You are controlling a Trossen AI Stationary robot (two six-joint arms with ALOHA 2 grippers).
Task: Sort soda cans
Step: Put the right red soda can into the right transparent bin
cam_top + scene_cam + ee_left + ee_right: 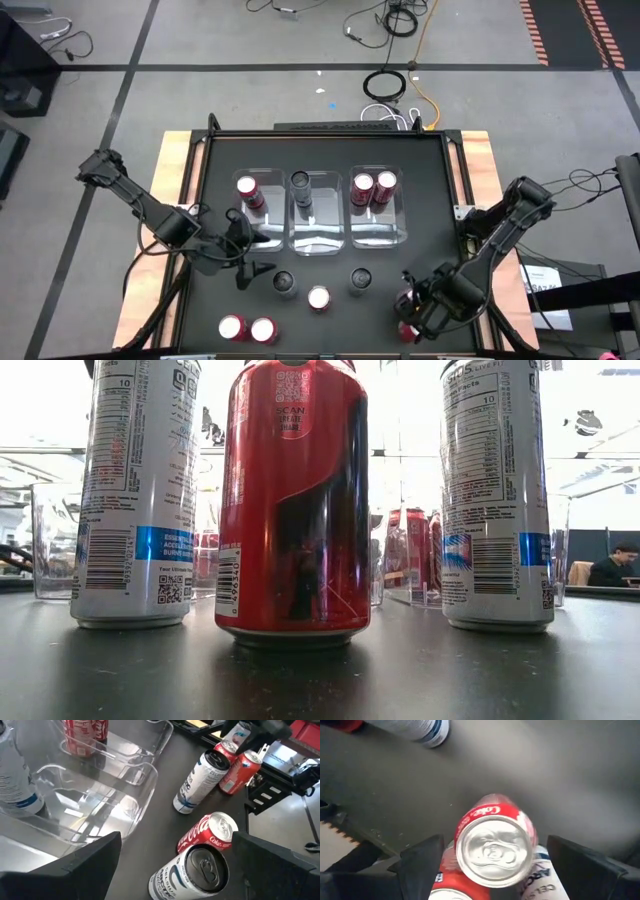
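High view: three clear bins (322, 243) hold sorted soda cans (372, 190); others wait on the worktop (330, 335). Right wrist view: right end effector (492, 852) spread, straddling a red can (492, 842) — next, clench and lift. Left wrist view: left end effector (175, 857) released over a grey can (192, 872).

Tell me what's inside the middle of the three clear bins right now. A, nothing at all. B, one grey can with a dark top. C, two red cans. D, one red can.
B: in the high view the middle bin holds a single grey can with a dark top, while the red cans sit in the bins on either side.
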